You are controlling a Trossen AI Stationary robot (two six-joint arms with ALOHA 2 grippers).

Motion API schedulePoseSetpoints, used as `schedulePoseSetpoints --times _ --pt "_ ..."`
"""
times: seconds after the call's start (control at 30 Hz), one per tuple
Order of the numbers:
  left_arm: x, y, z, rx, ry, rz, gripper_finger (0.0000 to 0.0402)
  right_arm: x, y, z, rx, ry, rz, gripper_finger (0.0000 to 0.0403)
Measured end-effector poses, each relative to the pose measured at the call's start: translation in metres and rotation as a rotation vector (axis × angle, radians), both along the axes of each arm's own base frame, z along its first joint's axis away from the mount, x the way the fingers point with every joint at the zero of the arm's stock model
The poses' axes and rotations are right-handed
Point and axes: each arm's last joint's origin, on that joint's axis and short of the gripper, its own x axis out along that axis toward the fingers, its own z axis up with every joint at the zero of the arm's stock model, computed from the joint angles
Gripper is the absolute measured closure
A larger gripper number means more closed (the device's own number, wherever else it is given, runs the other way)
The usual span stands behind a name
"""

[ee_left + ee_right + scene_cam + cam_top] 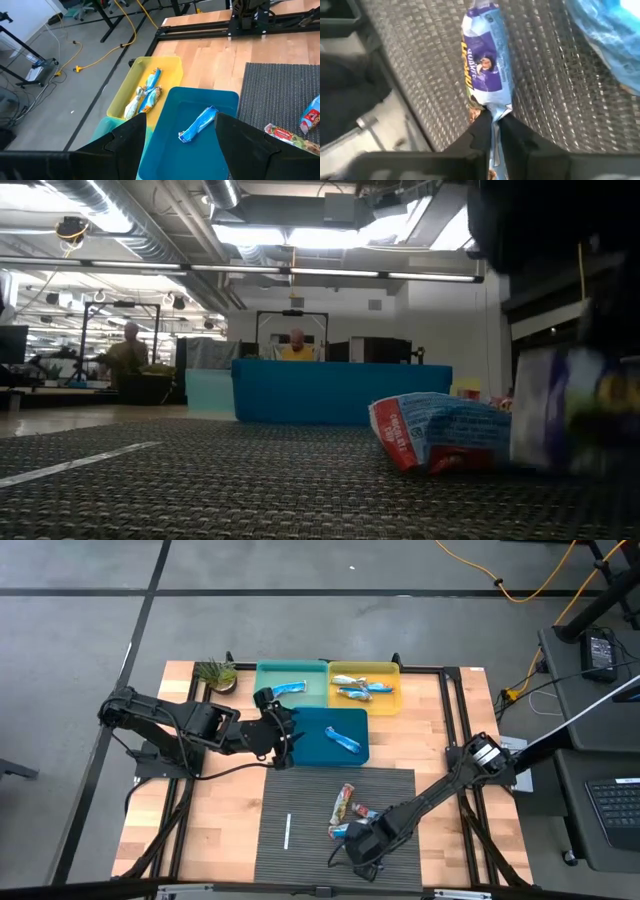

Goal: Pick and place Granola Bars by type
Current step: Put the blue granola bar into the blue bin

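Observation:
Several wrapped bars lie on the grey mat (300,802): a green-and-red one (343,802), a blue one with a red end (440,432), and a purple-and-white one (487,65). My right gripper (365,845) is at the mat's near edge, shut on the purple-and-white bar. My left gripper (180,142) hangs open above the dark blue tray (312,745), which holds one blue bar (197,125). The yellow tray (388,668) holds several bars (145,95). The light teal tray (270,670) holds one blue bar (290,688). My right gripper pinches the purple-and-white bar around its middle between the two fingertips (480,125). The fingers lie along the bar, slanting down from above. The bar stretches away ahead of them over the mat; I cannot tell whether it is lifted clear.
A thin white stick (287,830) lies on the mat's left part. A small potted plant (217,675) stands at the table's far left corner. A black frame rail (450,715) runs along the table's right side. People sit in the room beyond the table (296,345).

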Motion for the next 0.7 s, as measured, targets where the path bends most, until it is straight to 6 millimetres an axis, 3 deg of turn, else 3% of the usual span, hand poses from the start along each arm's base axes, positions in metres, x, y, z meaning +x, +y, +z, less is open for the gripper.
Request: schedulePoseSetpoints --times 0.3,0.53,0.7 --pt "0.000 0.000 0.000 0.000 -0.001 0.000 0.0174 0.003 -0.002 0.056 -0.188 0.036 0.199 0.0381" --pt "0.000 0.000 0.000 0.000 -0.002 0.001 0.0174 0.004 -0.029 0.118 -0.449 0.066 0.259 0.0378" --pt "0.000 0.000 0.000 0.000 -0.002 0.001 0.0174 0.011 -0.054 0.165 -0.501 -0.040 0.234 0.0378"
